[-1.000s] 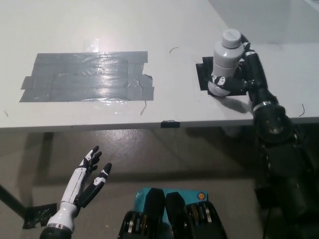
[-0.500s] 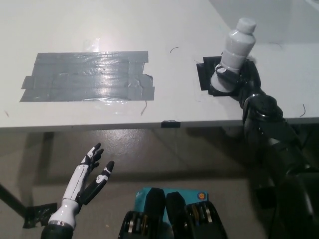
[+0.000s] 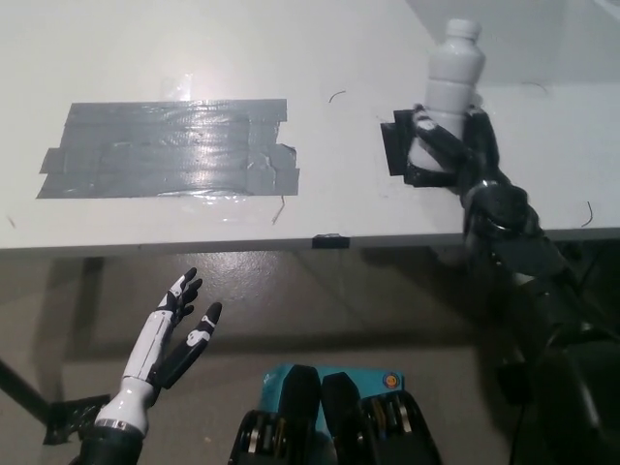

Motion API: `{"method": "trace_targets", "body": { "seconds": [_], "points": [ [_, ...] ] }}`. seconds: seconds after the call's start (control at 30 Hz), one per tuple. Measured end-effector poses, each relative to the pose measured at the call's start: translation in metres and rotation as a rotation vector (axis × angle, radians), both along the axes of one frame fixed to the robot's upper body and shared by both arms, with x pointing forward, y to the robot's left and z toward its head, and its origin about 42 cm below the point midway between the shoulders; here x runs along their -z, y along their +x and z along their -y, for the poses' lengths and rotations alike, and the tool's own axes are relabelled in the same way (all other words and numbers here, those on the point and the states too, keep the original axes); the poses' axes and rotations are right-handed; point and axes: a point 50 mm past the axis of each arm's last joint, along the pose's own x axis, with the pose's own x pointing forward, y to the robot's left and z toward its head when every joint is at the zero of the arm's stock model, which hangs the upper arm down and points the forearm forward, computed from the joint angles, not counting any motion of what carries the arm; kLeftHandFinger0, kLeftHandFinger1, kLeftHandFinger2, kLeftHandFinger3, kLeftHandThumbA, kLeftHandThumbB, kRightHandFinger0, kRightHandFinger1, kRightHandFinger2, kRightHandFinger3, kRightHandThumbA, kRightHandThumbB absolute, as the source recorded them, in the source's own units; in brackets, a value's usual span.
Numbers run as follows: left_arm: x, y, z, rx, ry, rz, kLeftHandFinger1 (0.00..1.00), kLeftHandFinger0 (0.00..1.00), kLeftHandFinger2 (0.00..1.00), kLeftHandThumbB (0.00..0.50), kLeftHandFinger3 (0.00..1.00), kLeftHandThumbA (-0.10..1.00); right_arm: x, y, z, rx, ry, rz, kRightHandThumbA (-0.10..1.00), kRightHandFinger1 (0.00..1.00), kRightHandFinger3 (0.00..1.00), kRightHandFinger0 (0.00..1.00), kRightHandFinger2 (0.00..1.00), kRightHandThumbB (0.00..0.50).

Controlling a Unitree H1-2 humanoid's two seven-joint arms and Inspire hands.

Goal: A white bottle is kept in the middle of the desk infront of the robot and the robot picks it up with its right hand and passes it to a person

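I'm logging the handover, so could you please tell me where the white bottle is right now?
In the head view, the white bottle stands upright at upper right, gripped low by the black right hand, above the black patch on the desk.

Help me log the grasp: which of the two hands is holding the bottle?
The black right hand, over the table's right side, is closed around the white bottle. The white left hand hangs open below the table edge, holding nothing.

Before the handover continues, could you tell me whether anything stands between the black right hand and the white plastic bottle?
Nothing visible does: the black right hand is closed around the white plastic bottle. The white left hand rests open below the desk edge.
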Motion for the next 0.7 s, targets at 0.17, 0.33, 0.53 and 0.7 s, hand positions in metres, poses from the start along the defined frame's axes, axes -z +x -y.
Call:
{"method": "trace_targets", "body": {
  "seconds": [0.17,0.33,0.53,0.7],
  "points": [
    [0.000,0.001,0.000,0.001,-0.001,0.001,1.00,1.00,1.00,0.016,1.00,0.67,-0.029,-0.004,-0.038,-0.111,-0.112,0.143,-0.10,0.59,0.87,0.13,0.91,0.170],
    [0.000,0.001,0.000,0.004,-0.004,0.000,1.00,1.00,1.00,0.028,1.00,0.69,-0.035,-0.009,-0.063,-0.185,-0.176,0.176,-0.10,0.56,0.83,0.09,0.89,0.177],
    [-0.001,0.002,0.000,0.009,-0.003,0.002,1.00,1.00,1.00,0.034,1.00,0.68,-0.023,-0.013,-0.075,-0.219,-0.225,0.137,-0.10,0.55,0.83,0.08,0.88,0.181],
    [-0.002,0.002,0.001,0.017,-0.003,0.001,1.00,1.00,1.00,0.049,1.00,0.70,-0.005,-0.013,-0.072,-0.218,-0.261,0.068,-0.10,0.55,0.82,0.08,0.88,0.167]
  ]
}}
